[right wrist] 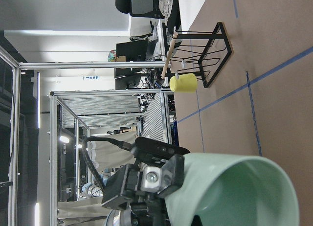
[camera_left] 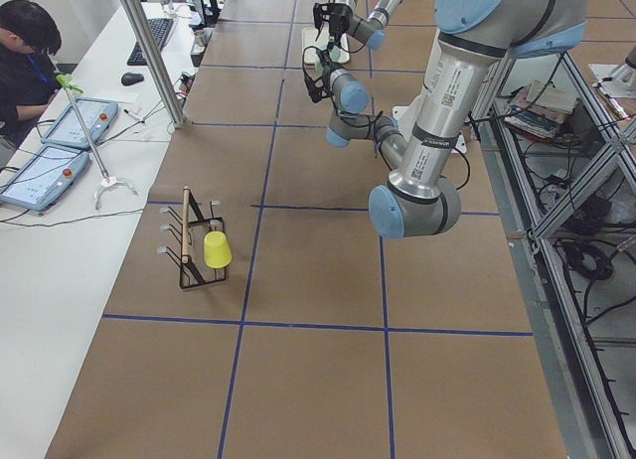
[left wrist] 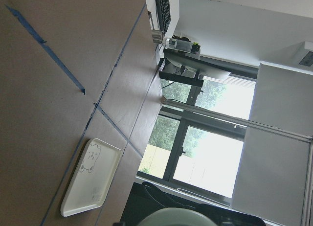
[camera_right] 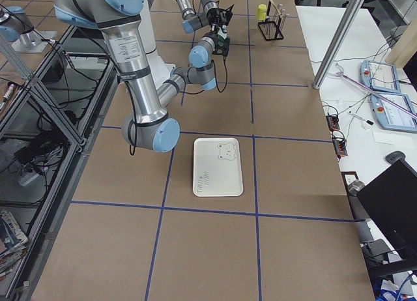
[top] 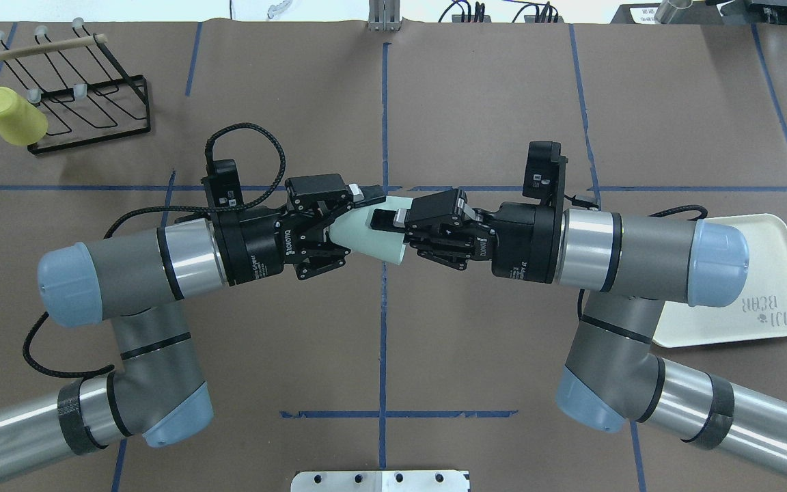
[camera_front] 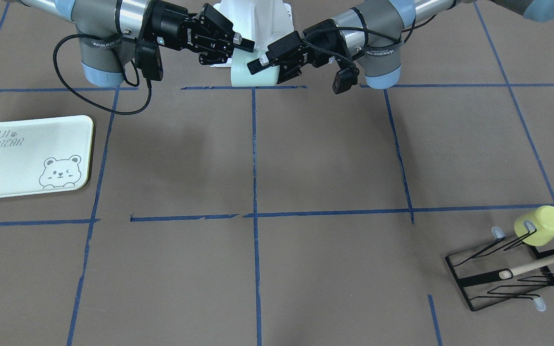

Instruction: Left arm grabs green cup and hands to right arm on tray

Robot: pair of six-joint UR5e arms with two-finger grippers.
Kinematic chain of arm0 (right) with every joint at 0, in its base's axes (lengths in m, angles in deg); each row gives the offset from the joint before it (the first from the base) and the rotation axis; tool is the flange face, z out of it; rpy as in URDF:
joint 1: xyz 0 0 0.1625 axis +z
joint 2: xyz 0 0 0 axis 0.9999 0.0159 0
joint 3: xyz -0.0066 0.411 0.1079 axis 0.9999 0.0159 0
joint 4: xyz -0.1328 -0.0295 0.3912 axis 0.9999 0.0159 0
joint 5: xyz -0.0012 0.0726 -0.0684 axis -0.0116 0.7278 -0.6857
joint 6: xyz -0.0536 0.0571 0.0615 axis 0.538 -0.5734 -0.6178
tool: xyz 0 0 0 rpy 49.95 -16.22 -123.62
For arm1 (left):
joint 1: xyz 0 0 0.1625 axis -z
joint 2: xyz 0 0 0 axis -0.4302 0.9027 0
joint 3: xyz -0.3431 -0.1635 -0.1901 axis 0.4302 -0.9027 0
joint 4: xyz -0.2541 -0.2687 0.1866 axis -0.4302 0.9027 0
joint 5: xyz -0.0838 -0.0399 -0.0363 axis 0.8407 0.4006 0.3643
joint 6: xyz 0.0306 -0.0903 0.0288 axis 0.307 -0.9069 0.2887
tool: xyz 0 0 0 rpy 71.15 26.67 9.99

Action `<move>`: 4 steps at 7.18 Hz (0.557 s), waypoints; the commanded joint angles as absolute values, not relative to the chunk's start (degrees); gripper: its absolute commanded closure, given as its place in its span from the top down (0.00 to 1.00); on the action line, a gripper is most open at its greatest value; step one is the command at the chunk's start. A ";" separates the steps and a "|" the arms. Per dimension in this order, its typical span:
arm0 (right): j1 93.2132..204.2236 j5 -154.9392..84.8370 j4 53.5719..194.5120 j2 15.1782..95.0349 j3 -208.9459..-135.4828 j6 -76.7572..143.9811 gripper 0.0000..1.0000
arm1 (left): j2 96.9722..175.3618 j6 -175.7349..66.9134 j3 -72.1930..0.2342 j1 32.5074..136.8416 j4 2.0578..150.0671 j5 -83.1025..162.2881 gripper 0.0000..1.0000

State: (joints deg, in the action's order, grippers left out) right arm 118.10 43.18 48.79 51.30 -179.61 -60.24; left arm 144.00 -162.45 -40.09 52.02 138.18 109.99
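**Entry: hand-over at mid-table, clock set from above with the robot at 6 o'clock**

- **Left arm** [top: 127, 273]: it is stretching in from 8 o'clock; the elbow is bending low and the forearm is pointing toward 3 o'clock.
- **Right arm** [top: 639, 256]: it is mirroring this from 4 o'clock; its forearm is pointing toward 9 o'clock. The two tools are facing nose to nose over the centre tape line [top: 384, 328].
- **Left gripper** [top: 351, 229]: its fingers are straddling the narrow closed end of the green cup [top: 366, 240] and clamping it; one finger is lying along the cup's far wall.
- **Green cup**: it is hanging in the air above the table [top: 503, 102]; it is lying on its side with its mouth facing 3 o'clock, toward the right arm.
- **Right gripper** [top: 399, 232]: one finger is resting on the cup's upper wall near the rim; the other is hiding behind the cup. The jaws are standing partly spread; I cannot tell whether they are gripping.
- **Tray** [top: 776, 273]: it is lying flat on the table at 4 o'clock from the cup, well apart; its near corner is sitting under the right arm's elbow in the overhead view.
- **Wire rack** [top: 86, 140]: it is standing at 10 o'clock, near the far left corner; it is carrying a yellow-green cup [top: 11, 116] on a prong and a wooden rod [top: 31, 51] across its top.
- **Open room**: brown table surface is spreading between the cup and the tray; more is spreading between the cup and the rack.
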 commanded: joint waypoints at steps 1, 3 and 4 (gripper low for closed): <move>118.09 43.18 48.79 51.48 -179.59 -59.67 0.02 | 144.08 -162.46 -40.11 52.02 138.03 109.99 1.00; 117.91 43.26 48.70 51.31 -179.68 -59.49 0.00 | 144.08 -162.47 -40.11 52.46 137.76 109.99 1.00; 117.91 43.26 48.61 51.22 -179.68 -59.23 0.00 | 144.00 -162.29 -40.11 52.46 137.59 109.99 1.00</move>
State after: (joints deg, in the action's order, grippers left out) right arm 117.95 43.25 48.71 51.33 -179.64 -59.47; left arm 144.06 -162.46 -40.10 52.38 137.77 109.99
